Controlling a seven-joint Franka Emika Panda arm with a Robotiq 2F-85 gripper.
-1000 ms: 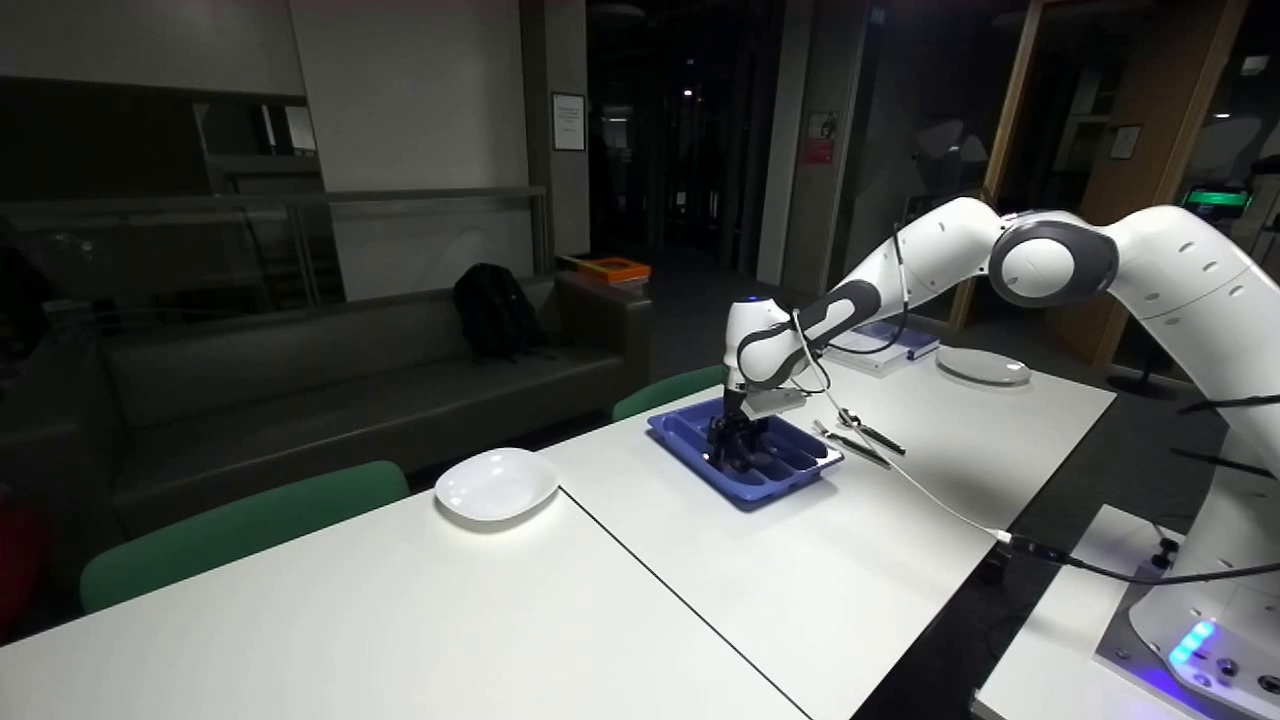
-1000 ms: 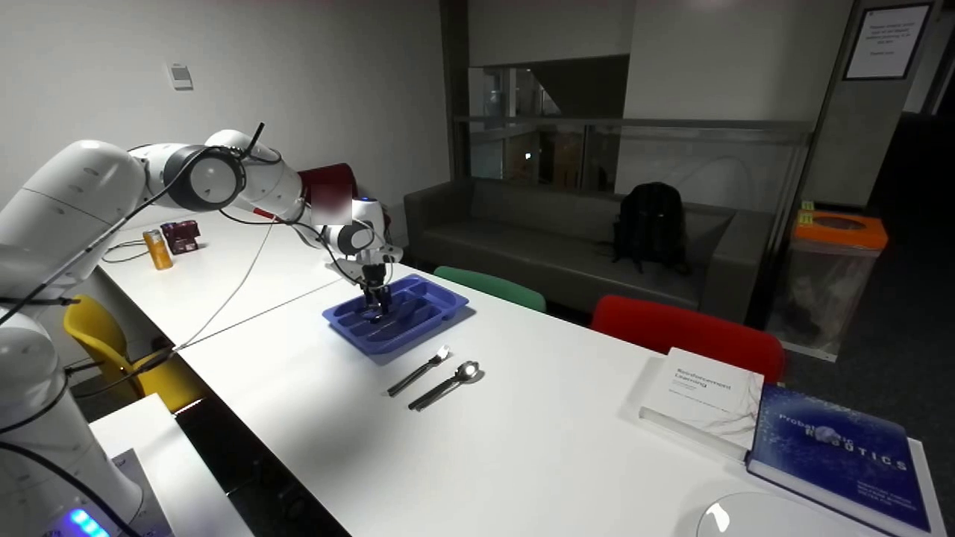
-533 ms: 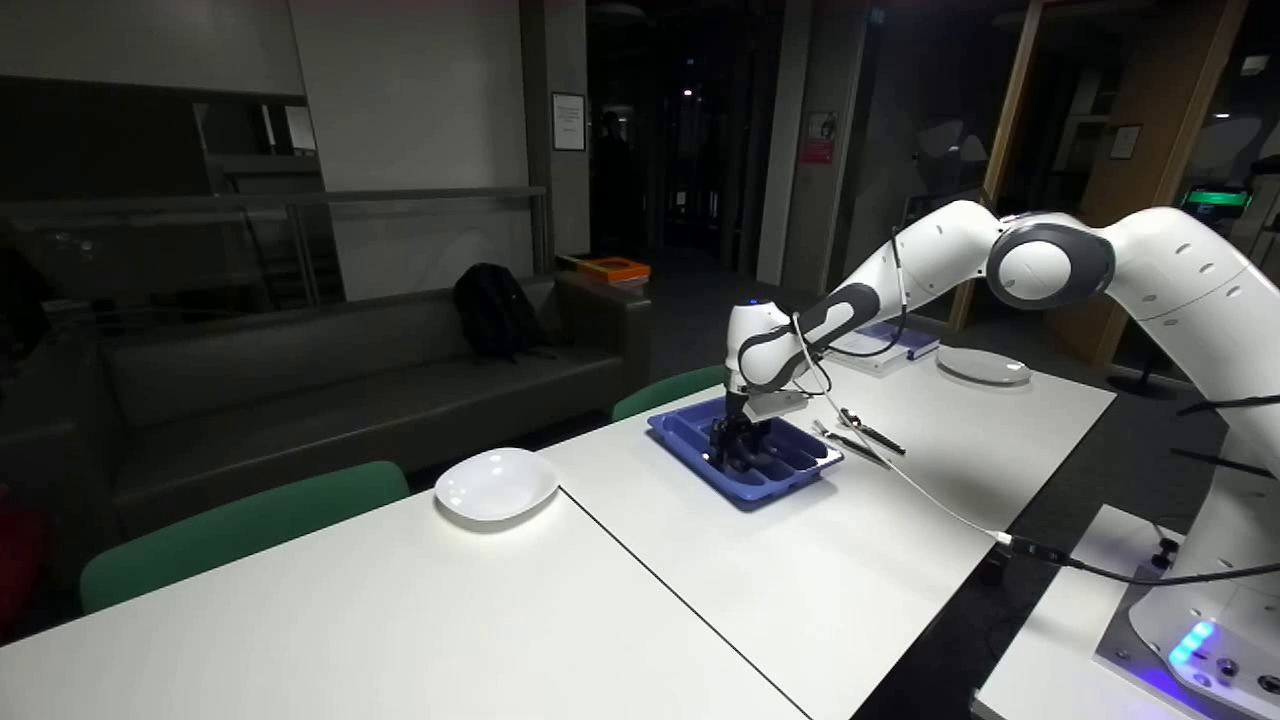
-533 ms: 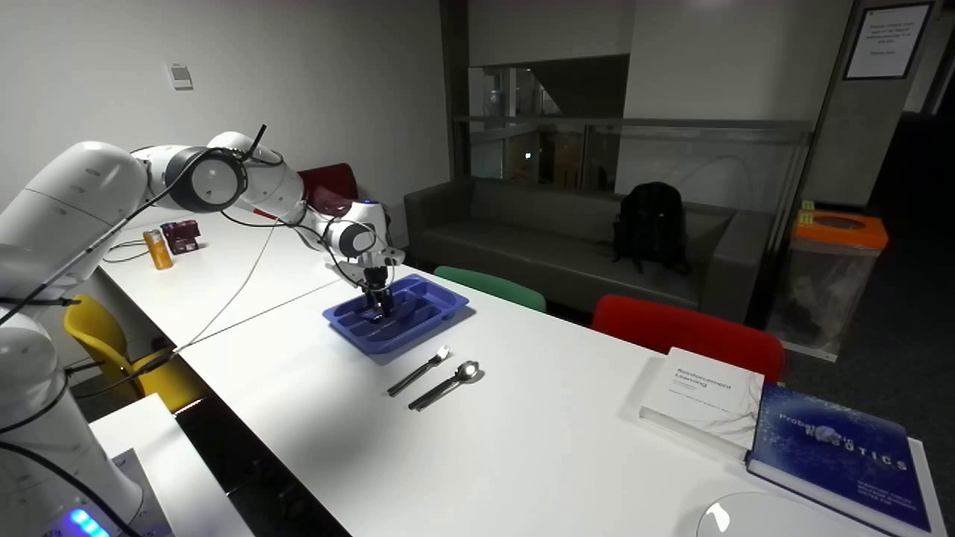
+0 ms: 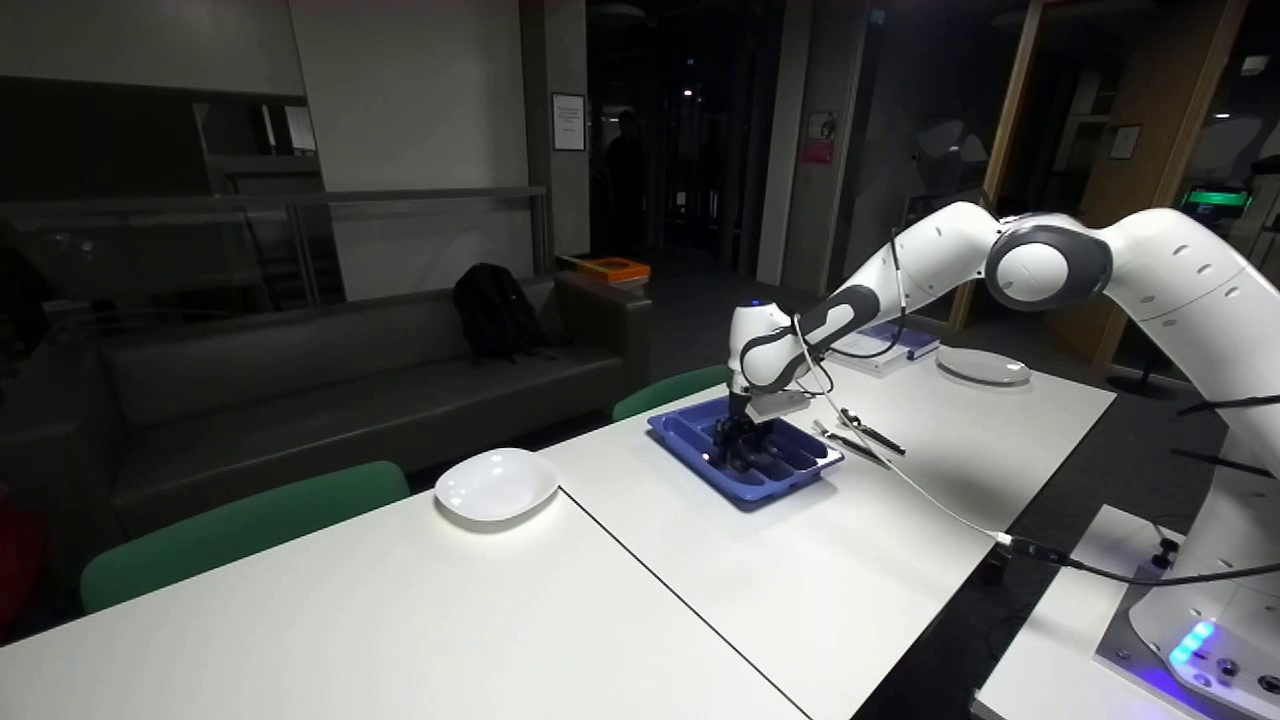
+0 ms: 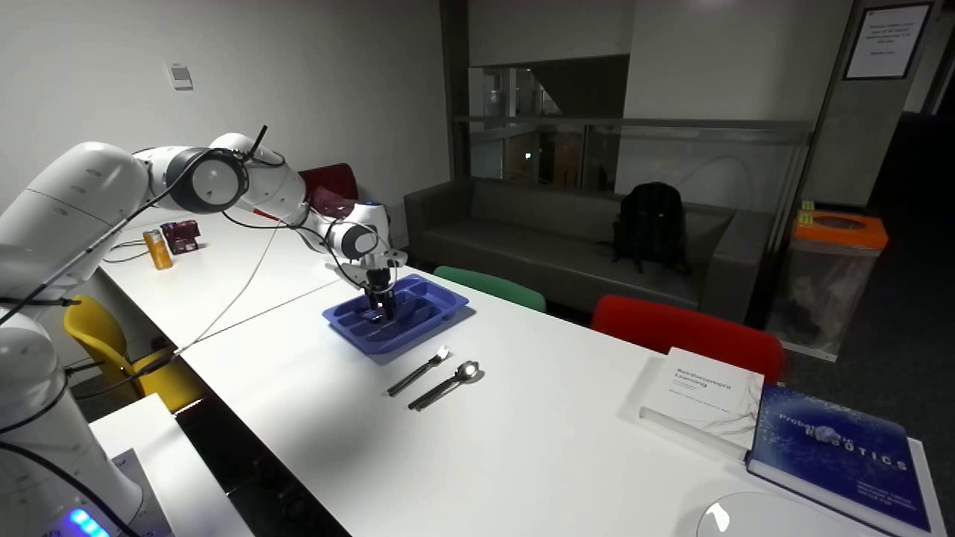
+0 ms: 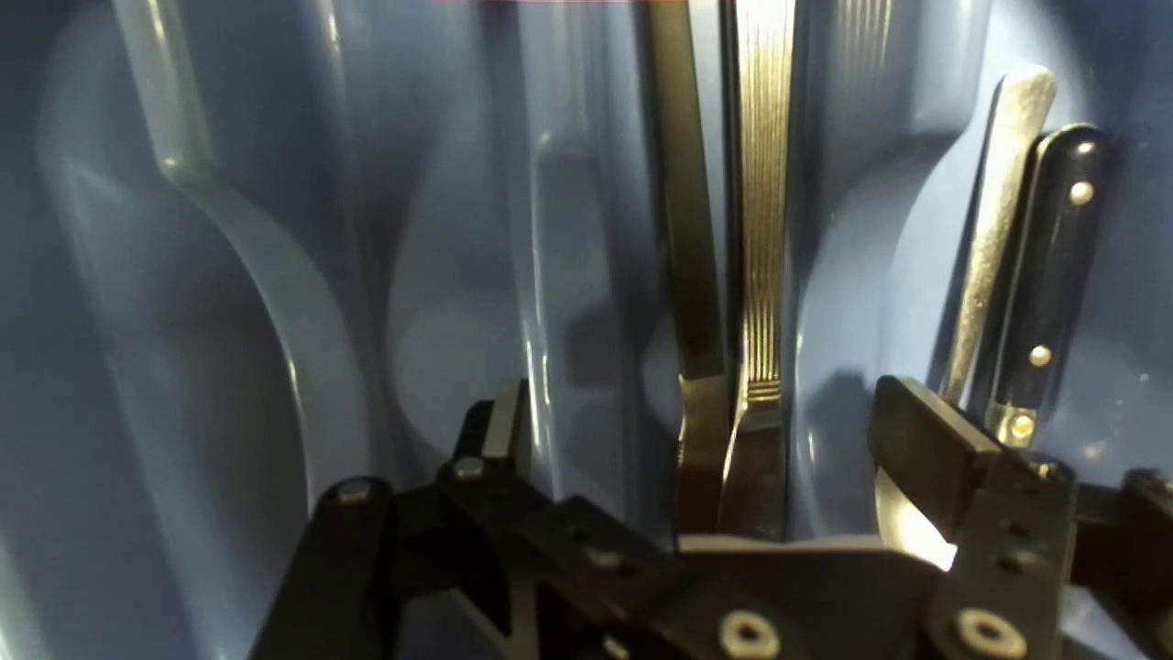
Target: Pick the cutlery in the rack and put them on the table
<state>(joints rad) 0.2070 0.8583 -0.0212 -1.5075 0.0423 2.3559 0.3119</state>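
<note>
The blue rack [image 5: 755, 492] stands on the white table [image 5: 400, 620]; the rack also shows in an exterior view [image 6: 373, 347]. In the wrist view, two silvery utensils [image 7: 763, 229] lie side by side in one compartment. A silvery handle [image 7: 994, 220] and a black-handled utensil [image 7: 1054, 275] lie in the compartment to their right. My gripper [image 7: 715, 426] is open over the rack, its fingers apart on either side of the middle pair and not touching it. The right finger partly covers the right pair. A fork [image 6: 421, 371] and a spoon [image 6: 448, 384] lie on the table beside the rack.
A white plate [image 5: 497, 485] stands beside the rack. Books [image 6: 701, 399], [image 6: 839, 455] and another plate [image 6: 776, 518] stand at one table end. An orange can [image 6: 157, 250] is farther along. Green chairs [image 6: 489, 287], [image 5: 250, 520] line the table. A cable [image 5: 930, 495] hangs across the table.
The arm's wrist and gripper have shifted slightly right and down in both exterior views, still over the rack. The rack and the utensils on the table have not moved.
</note>
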